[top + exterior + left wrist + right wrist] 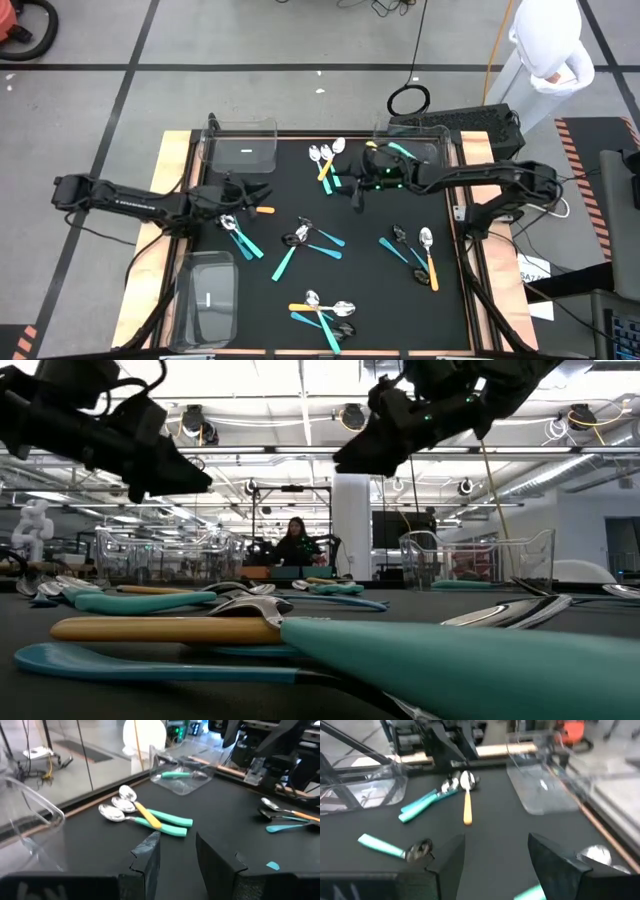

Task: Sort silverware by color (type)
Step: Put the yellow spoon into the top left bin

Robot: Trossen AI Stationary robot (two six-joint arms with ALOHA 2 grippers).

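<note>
The right gripper (359, 197) hangs empty with fingers apart near the far edge of the surface. The nearest spoons (327, 160) lie just toward the far edge and leftward, handles slanting toward the near edge. The left gripper (262, 190) is also apart and empty.
</note>
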